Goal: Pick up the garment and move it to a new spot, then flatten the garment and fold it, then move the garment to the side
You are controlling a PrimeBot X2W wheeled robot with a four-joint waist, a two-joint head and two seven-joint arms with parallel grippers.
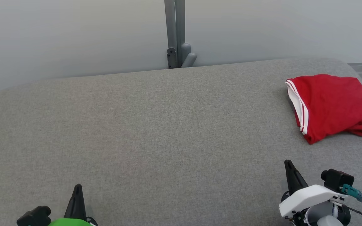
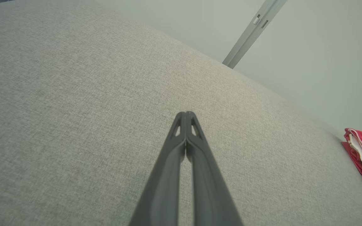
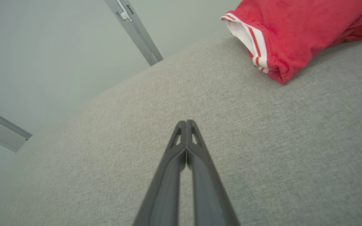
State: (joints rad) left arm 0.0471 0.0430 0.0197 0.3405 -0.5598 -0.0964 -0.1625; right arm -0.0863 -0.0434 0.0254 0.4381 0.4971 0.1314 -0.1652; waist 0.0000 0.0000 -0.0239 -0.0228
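Eyeing red shirt [image 1: 335,103]: soft, light, floppy; I'd pinch striped edge; left end effector [image 2: 186,113], right end effector [image 3: 186,121] pressed together, empty.

No text, label or number can be read anywhere.

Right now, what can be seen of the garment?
The garment is red jersey-like cloth, folded into a loose bundle with soft wrinkles. One white sleeve opening with red-and-white striped trim faces the robot's left. It lies at the far right of the grey fabric surface, resting on it alone; the shut right gripper sits apart, nearer the robot.
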